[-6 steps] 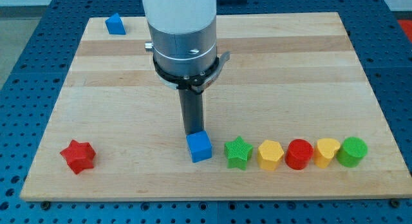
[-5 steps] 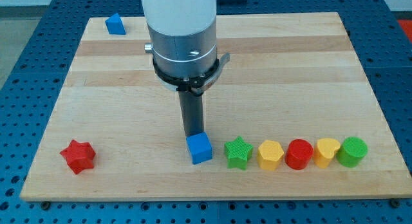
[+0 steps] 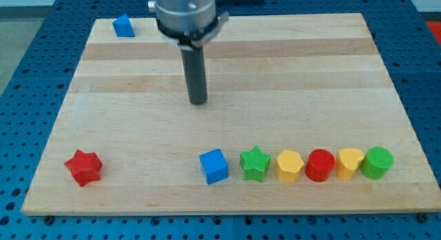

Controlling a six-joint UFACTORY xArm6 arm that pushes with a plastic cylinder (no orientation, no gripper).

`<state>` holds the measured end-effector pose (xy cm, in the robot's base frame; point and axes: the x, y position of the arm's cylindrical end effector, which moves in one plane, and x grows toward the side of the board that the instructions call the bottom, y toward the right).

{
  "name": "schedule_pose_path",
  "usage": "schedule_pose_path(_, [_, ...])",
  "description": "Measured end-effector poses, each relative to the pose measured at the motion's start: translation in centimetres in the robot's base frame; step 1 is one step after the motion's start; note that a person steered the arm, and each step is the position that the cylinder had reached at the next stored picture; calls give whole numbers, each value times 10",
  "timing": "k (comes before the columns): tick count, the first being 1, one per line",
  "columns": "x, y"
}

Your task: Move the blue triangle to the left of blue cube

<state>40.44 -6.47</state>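
The blue triangle [image 3: 123,25] sits near the board's top left corner. The blue cube [image 3: 213,166] lies near the view's bottom, at the left end of a row of blocks. My tip [image 3: 198,101] stands in the middle of the board, well above the blue cube and to the right of and below the blue triangle, touching no block.
Right of the blue cube run a green star [image 3: 254,163], a yellow hexagon [image 3: 289,165], a red cylinder [image 3: 320,165], a yellow block [image 3: 350,163] and a green cylinder [image 3: 377,162]. A red star [image 3: 83,167] lies at the bottom left. The wooden board [image 3: 331,74] lies on a blue perforated table.
My tip has moved away from the blue cube, up the view and slightly left, toward the board's middle. The blue cube has moved slightly down the view; the other blocks have not moved.
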Motion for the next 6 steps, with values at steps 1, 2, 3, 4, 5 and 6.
schedule_pose_path(1, [-60, -27])
schedule_pose_path(2, [-119, -52])
schedule_pose_path(3, [-169, -60])
schedule_pose_path(4, [-210, -60])
schedule_pose_path(5, [-213, -62])
schedule_pose_path(6, [-213, -68])
